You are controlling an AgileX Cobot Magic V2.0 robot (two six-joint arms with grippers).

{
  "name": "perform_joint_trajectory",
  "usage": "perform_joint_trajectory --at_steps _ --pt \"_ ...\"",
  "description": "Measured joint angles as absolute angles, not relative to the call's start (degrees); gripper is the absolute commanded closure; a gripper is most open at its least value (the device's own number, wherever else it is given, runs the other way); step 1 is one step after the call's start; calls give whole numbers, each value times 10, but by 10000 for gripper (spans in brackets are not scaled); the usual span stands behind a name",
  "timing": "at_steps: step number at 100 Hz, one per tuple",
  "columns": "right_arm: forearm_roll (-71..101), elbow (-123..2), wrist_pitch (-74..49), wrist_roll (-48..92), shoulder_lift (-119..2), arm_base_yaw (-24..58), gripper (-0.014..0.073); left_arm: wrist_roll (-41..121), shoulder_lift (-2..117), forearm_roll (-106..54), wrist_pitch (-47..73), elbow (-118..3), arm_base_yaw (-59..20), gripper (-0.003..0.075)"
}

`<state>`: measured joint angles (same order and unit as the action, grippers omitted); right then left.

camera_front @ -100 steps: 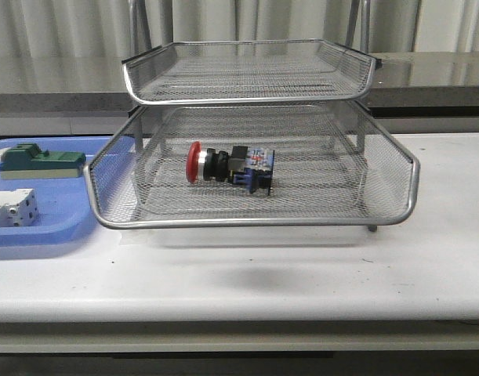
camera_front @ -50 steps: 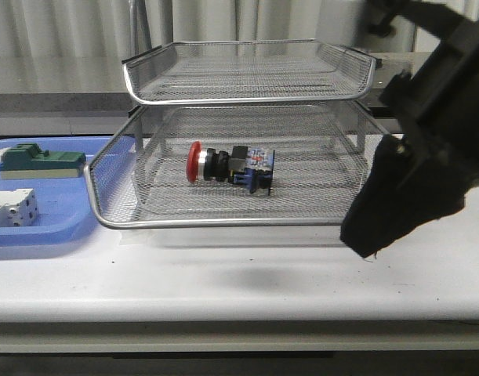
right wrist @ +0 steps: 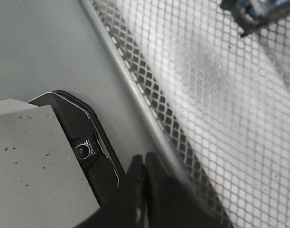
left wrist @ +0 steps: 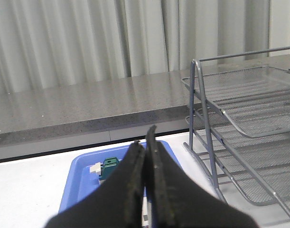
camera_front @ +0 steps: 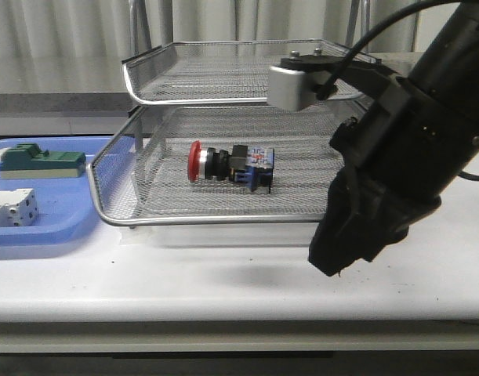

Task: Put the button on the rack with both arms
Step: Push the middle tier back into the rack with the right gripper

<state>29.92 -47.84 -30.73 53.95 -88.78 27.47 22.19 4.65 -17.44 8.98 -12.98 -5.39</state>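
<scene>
The button (camera_front: pixel 227 166) lies on its side on the mesh of the rack's (camera_front: pixel 255 222) middle tier, red head to the left; only its blue rear corner (right wrist: pixel 258 12) shows in the right wrist view. My right gripper (camera_front: pixel 331 265) hangs low at the rack's front right, fingers shut on nothing. In its own view the right gripper (right wrist: pixel 144 162) is right beside the rack's front rim (right wrist: pixel 130 85). My left gripper (left wrist: pixel 147 137) is shut and empty, held above the table left of the rack (left wrist: pixel 239 109). The front view does not show it.
A flat blue tray (camera_front: pixel 59 235) lies left of the rack with a green block (camera_front: pixel 39 160) and a white blocky part (camera_front: pixel 10 207) in it. That tray (left wrist: pixel 78 175) and green block (left wrist: pixel 109 167) sit behind my left fingers. A grey counter runs along the back.
My right arm has come into the front view from the right and moved left and down toward the rack's front corner. The button has not moved.
</scene>
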Motion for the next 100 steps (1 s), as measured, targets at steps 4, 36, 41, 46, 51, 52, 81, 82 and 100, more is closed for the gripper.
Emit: perform_joint_trajectory --at_steps 4,36,41,46,51,52,81,82,100 --pt "294 -487 -307 540 -895 274 655 222 46 -174 90 -130 -54 740" --pt "285 -597 -294 540 -980 231 655 222 46 -174 90 -130 -54 740" --pt "284 -616 -293 540 -992 221 655 222 46 -174 90 -130 -54 740" --pt "284 -633 -293 540 -1002 214 655 222 46 -174 90 -130 -54 740" --pt "282 -646 -293 540 -1011 209 655 222 46 -174 90 -130 -54 740" --pt "282 -649 -293 540 -1013 210 655 222 46 -174 90 -130 -54 740" --pt "281 -659 -345 509 -1017 205 655 222 46 -174 90 -130 -54 740" --pt "281 -659 -348 506 -1015 205 655 222 46 -174 90 -130 -54 740" --pt "249 -659 -396 400 -985 205 655 222 46 -174 90 -130 -54 740"
